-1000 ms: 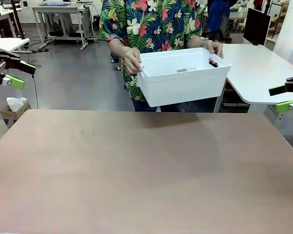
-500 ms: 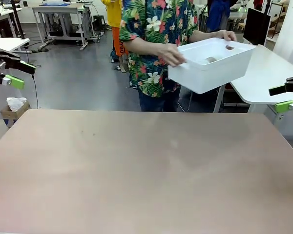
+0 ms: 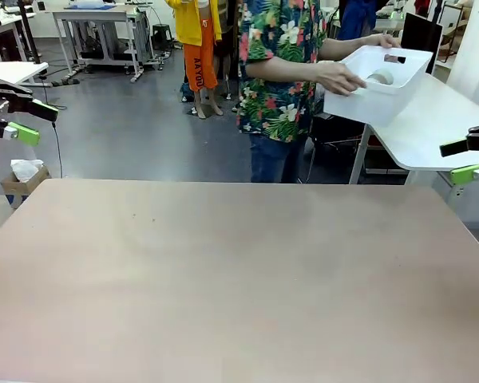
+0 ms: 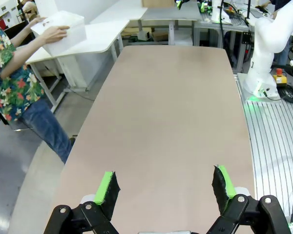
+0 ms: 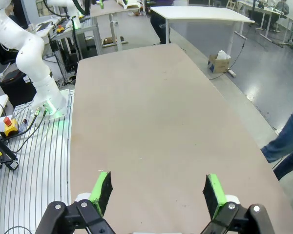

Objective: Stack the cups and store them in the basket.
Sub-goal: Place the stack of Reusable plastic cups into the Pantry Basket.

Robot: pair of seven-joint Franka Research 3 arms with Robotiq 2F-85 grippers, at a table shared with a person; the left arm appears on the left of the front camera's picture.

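White rectangular plastic basket [image 3: 381, 84] carried in the person's hands [image 3: 341, 77], tilted, up beside the white side table [image 3: 431, 120], well apart from the brown worktop [image 3: 239, 279]; probably being taken away, with something pale, hard to identify, lying inside. Left gripper [image 4: 165, 187] and right gripper [image 5: 156, 190] parked at the worktop's edges, fingers wide apart, gripping nothing, apparently idle.

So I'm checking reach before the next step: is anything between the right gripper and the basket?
No object blocks it, but the person's hands hold the basket up over the white side table, off the brown table. The right gripper waits open.
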